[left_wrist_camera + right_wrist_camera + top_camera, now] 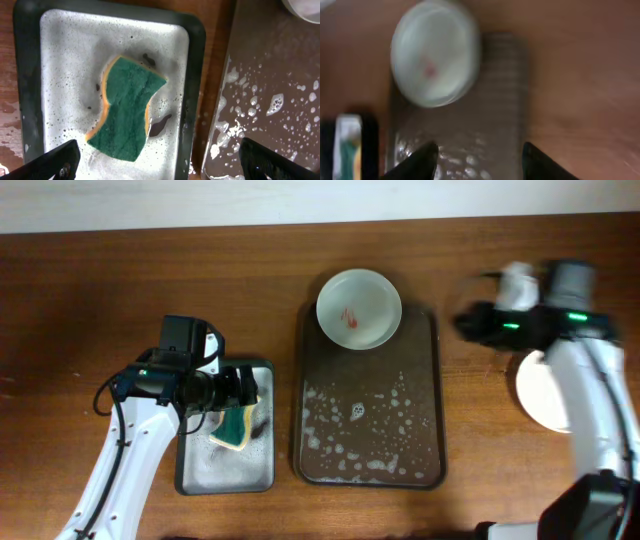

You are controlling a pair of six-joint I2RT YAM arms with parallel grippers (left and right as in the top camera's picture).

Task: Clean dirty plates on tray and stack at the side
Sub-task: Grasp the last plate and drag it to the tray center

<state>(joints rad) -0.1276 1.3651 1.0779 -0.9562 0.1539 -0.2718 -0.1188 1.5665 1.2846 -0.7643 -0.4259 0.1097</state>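
A white plate [359, 308] with a red smear sits at the far end of the dark tray [425, 410], which is dotted with suds. It shows blurred in the right wrist view [434, 60]. A green and yellow sponge [236, 426] lies in a small soapy pan [190, 470]; it also shows in the left wrist view [126, 108]. My left gripper [157, 159] is open and empty well above the pan, with the sponge between and ahead of its fingers. My right gripper [466, 324] is open and empty, in the air right of the tray. A clean white plate [540, 385] lies at the right.
The pan [30, 90] sits left of the tray [260, 75], with a narrow strip of wood table between them. The right arm partly covers the clean plate. The table's far edge meets a pale wall.
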